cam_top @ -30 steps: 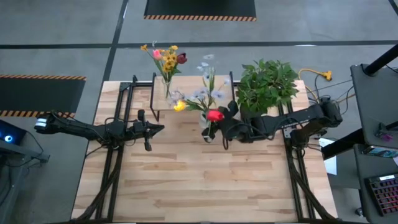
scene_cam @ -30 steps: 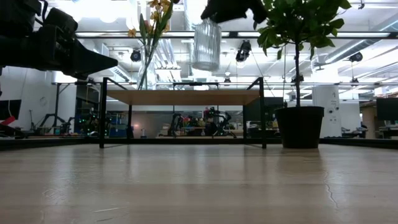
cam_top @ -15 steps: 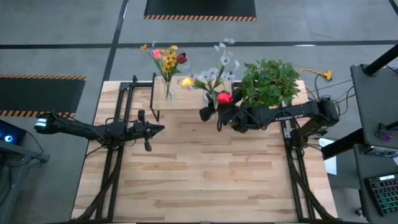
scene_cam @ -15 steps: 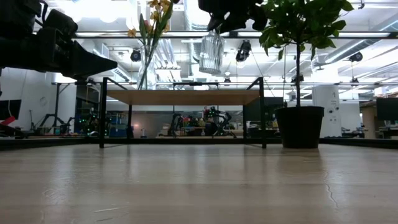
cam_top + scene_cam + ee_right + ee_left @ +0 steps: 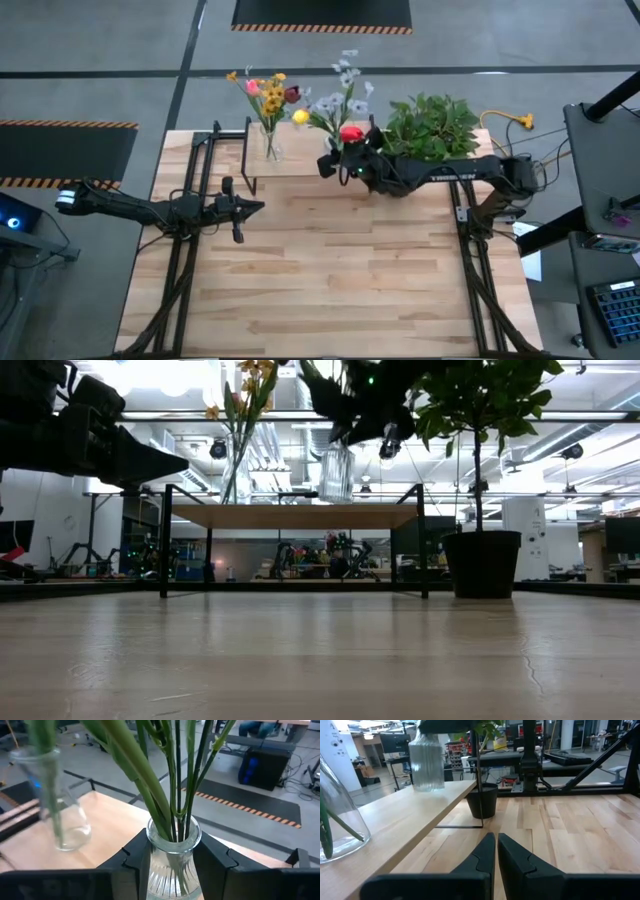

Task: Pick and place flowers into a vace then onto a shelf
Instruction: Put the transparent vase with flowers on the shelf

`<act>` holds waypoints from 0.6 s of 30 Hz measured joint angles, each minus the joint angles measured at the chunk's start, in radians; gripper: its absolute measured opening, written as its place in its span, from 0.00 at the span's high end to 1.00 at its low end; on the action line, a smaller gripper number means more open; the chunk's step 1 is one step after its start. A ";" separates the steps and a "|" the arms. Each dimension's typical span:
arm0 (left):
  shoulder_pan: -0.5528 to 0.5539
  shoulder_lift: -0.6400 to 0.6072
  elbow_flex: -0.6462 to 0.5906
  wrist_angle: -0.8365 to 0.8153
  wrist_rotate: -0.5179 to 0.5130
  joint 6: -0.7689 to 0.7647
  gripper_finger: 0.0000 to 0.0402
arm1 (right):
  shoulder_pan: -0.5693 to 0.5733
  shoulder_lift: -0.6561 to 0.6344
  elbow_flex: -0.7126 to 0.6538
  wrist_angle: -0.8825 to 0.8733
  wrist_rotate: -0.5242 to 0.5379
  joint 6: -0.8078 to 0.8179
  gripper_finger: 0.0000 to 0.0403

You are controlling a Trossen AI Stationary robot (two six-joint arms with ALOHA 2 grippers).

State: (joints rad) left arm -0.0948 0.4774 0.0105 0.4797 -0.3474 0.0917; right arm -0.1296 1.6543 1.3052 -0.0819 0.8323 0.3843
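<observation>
On the left, the left gripper hangs over the light wooden tabletop in front of the shelf, its dark fingers pressed together with nothing between them. Beyond it stands the low shelf with a light wood top and thin black legs. At the shelf's left end rests a clear smooth glass vase holding yellow, pink and dark maroon flowers.

Further right, the right gripper reaches over the right part of the shelf, its fingers clamped on either side of the neck of a clear ribbed glass vase. In the left wrist view this vase appears to sit at the shelf top, though contact cannot be told for certain. From it rise green stems carrying a red bloom, a yellow bloom and pale white-lilac sprays.

Just right of that stands a bushy green plant in a dark pot on the tabletop.
</observation>
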 joint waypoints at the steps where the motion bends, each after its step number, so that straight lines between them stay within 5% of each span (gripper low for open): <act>1: 0.000 0.000 0.000 -0.002 0.000 0.000 0.99 | -0.008 0.004 0.000 0.000 -0.006 -0.001 0.73; 18: 0.000 0.000 0.000 -0.006 0.000 0.000 0.99 | -0.061 0.010 0.000 0.012 -0.063 -0.024 0.70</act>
State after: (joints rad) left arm -0.0948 0.4776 0.0105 0.4736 -0.3477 0.0917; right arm -0.1902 1.6646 1.3052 -0.0704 0.7690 0.3599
